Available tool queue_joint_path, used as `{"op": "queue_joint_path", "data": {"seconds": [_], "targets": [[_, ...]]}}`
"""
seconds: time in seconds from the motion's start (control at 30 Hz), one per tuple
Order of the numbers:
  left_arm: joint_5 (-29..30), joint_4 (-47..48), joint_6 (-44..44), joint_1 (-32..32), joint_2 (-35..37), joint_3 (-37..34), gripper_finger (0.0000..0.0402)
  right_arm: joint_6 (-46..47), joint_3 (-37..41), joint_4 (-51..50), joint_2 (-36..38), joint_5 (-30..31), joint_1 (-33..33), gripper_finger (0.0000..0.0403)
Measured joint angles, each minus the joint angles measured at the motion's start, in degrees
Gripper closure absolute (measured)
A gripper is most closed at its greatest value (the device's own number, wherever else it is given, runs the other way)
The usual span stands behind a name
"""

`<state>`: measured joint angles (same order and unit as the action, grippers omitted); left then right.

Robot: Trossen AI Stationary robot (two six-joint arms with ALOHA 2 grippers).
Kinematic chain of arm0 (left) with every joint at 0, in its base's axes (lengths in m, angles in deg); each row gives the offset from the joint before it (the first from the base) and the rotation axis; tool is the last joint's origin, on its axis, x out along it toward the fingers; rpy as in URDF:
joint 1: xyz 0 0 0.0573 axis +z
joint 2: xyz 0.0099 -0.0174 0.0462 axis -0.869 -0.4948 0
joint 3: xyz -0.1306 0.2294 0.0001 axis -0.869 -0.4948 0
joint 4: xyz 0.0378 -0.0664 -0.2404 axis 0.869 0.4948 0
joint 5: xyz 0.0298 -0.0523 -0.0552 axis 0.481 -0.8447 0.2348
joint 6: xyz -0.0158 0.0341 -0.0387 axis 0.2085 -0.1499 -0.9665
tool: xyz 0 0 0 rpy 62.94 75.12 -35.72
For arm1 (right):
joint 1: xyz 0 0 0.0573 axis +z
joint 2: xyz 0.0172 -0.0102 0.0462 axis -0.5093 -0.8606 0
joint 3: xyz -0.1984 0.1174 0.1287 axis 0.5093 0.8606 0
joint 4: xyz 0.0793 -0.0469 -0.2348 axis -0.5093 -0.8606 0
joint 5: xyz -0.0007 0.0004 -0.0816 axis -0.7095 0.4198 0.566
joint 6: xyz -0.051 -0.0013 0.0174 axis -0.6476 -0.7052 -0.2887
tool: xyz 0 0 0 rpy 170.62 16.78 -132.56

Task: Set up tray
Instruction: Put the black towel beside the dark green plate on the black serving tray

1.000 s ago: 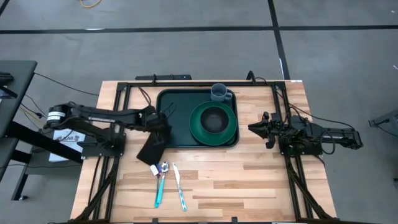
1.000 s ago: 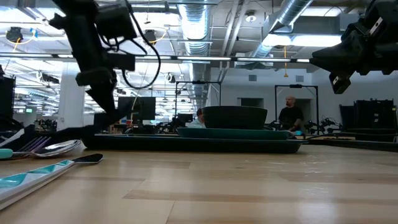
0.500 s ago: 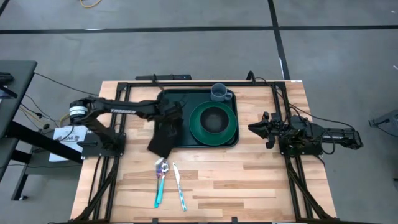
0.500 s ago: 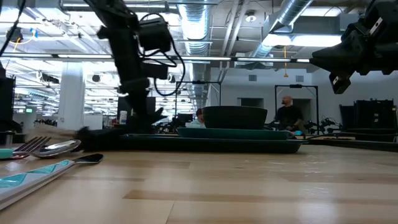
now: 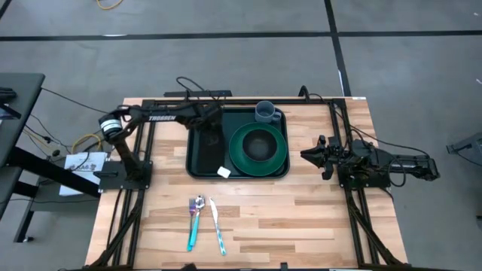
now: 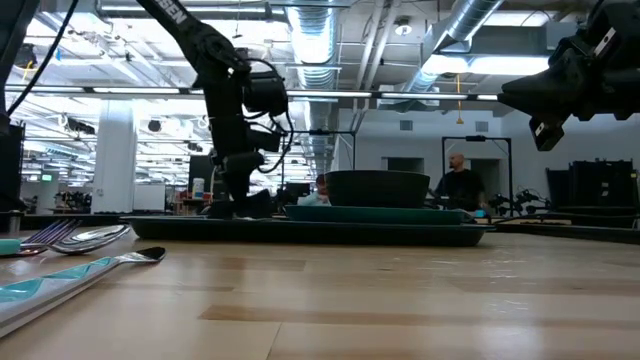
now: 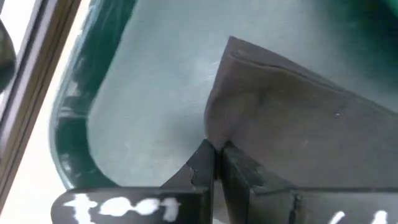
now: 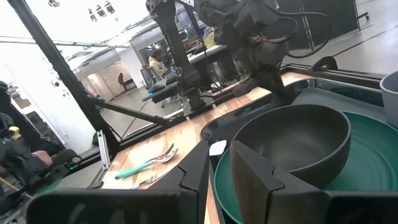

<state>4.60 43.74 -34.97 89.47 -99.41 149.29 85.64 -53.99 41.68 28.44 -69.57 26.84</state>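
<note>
High view, left to right: the left gripper (image 5: 208, 129) reaches in over the tray's (image 5: 197, 167) left half, its fingers (image 7: 205, 163) clenched on a dark napkin (image 5: 208, 147) that trails from them across the tray floor toward the near rim, where a small white tag (image 5: 224, 172) shows at its end. The napkin's long axis runs from far side to near side, alongside the plate (image 5: 258, 148) without touching it, as far as can be told. The tray itself lies at the far middle of the table (image 5: 301, 218), long axis across it, with the plate and bowl (image 5: 260, 141) filling its right half and a cup (image 5: 265, 111) in its far right corner. The spoon (image 5: 196, 218) and knife (image 5: 217, 226) lie on the table nearer the front, well apart from the tray. The right gripper (image 5: 310, 155) waits just beside the tray's right rim, fingers part open and empty. The left arm is nearer the cutlery; letting go of the napkin looks to be the step in hand.
</note>
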Motion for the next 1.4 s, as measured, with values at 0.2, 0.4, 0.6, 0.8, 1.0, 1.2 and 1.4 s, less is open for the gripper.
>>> {"op": "queue_joint_path", "data": {"seconds": [0.2,0.4,0.6,0.8,1.0,1.2,1.4], "targets": [[0.0,-0.6,2.9,2.0,0.0,0.0,0.0401,0.0,0.0,0.0,0.0,0.0,0.0,0.0344],[0.5,-2.0,5.7,2.5,0.0,0.0,0.0401,0.0,0.0,0.0,0.0,0.0,0.0,0.0344],[0.4,-3.6,8.1,2.5,0.0,0.0,0.0401,0.0,0.0,0.0,0.0,0.0,0.0,0.0344],[0.5,-4.3,8.7,2.5,0.0,0.0,0.0399,0.0,0.0,0.0,0.0,0.0,0.0,0.0344],[2.4,-4.9,8.7,2.5,0.0,0.0,0.0396,0.0,0.0,0.0,0.0,0.0,0.0,0.0344],[2.5,-4.9,8.7,2.5,0.0,0.0,0.0385,0.0,0.0,0.0,0.0,0.0,0.0,0.0344],[2.5,-4.9,8.7,2.5,0.0,0.0,0.0366,0.0,0.0,0.0,0.0,0.0,0.0,0.0344]]}}
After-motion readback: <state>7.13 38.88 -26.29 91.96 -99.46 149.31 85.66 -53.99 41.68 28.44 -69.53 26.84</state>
